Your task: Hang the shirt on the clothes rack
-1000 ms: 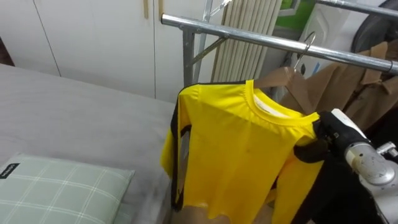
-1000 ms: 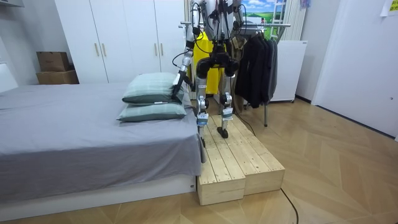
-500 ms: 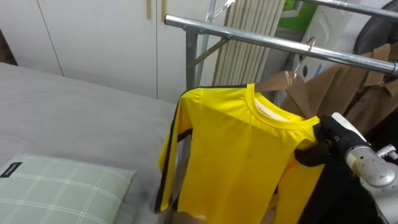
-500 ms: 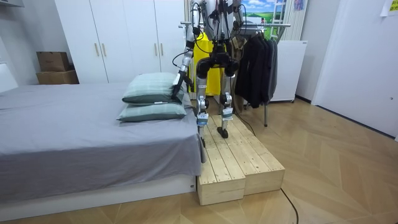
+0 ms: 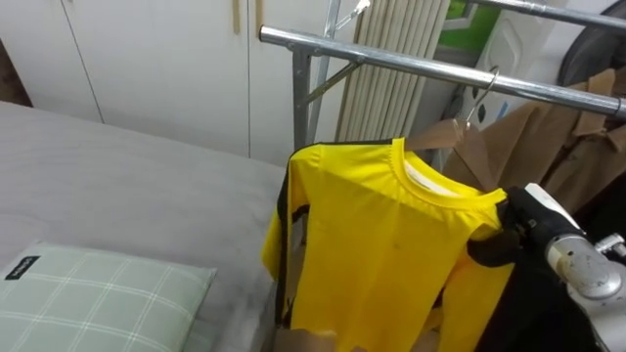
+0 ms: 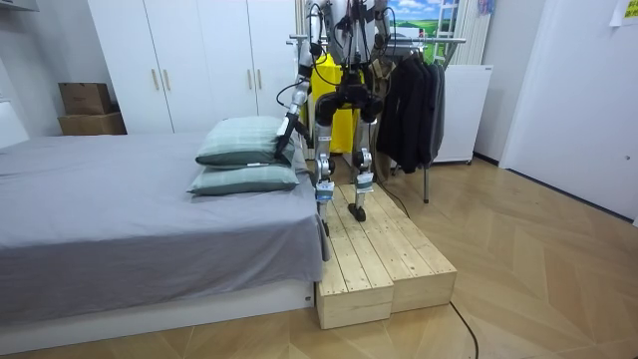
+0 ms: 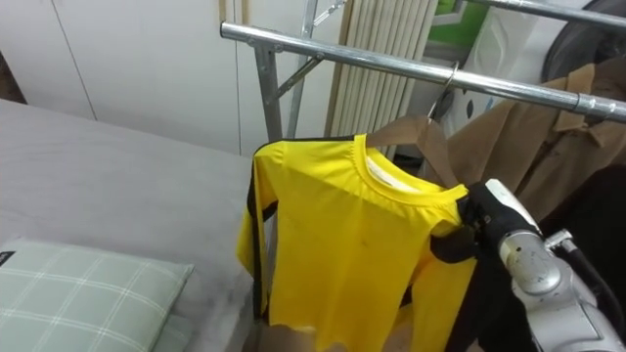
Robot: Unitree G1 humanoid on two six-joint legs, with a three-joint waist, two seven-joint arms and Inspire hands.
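My right hand is clenched on the shoulder edge of the yellow shirt. The shirt spreads out to the hand's left and hangs down below it. The rail runs above the hand, clear of the shirt. A brown coat hangs from the rail just behind the hand. My left hand hangs low beside the pillows; it is open.

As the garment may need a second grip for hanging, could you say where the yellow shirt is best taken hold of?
On the yellow shirt, probably the free shoulder, fingers coming from the robot's left: the right hand grips the other shoulder, and this corner hangs clear below the rail.
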